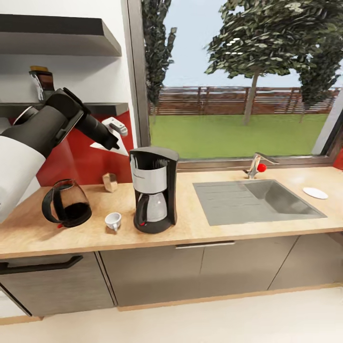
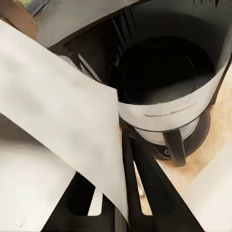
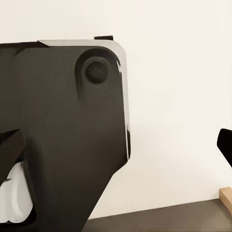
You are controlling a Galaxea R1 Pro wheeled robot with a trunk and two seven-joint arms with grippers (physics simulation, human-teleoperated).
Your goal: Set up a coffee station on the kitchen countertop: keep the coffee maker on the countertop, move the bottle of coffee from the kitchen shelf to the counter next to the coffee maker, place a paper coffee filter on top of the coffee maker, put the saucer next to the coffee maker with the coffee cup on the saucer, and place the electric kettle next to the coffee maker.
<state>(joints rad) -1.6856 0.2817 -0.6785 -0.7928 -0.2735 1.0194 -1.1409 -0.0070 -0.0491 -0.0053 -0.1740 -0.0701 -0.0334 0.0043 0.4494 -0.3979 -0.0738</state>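
- Above the desk (image 1: pixel 228 228), up and left of the coffee maker (image 1: pixel 153 189), the left gripper (image 1: pixel 116 138) hangs in the air with its fingers (image 2: pixel 145 193) closed on a white filter (image 1: pixel 110 139).
- Seen from the left wrist, the filter (image 2: pixel 72 121) is a flat sheet pinched between the fingers, with the maker's open top (image 2: pixel 166 70) beyond it.
- The maker stands on the desk near the front edge, just left of the sink (image 1: pixel 257 200).
- A small cup (image 1: pixel 113 221) sits just left of the maker, and the kettle (image 1: pixel 66 202) stands further left.
- A saucer (image 1: pixel 315 193) lies near the desk's right end, well apart from the maker.
- A bottle (image 1: pixel 42 82) stands on the shelf (image 1: pixel 102 108) above the desk's left end.
- I cannot tell how the right gripper stands: the right wrist view gives a dark body (image 3: pixel 63 135) against a pale wall.
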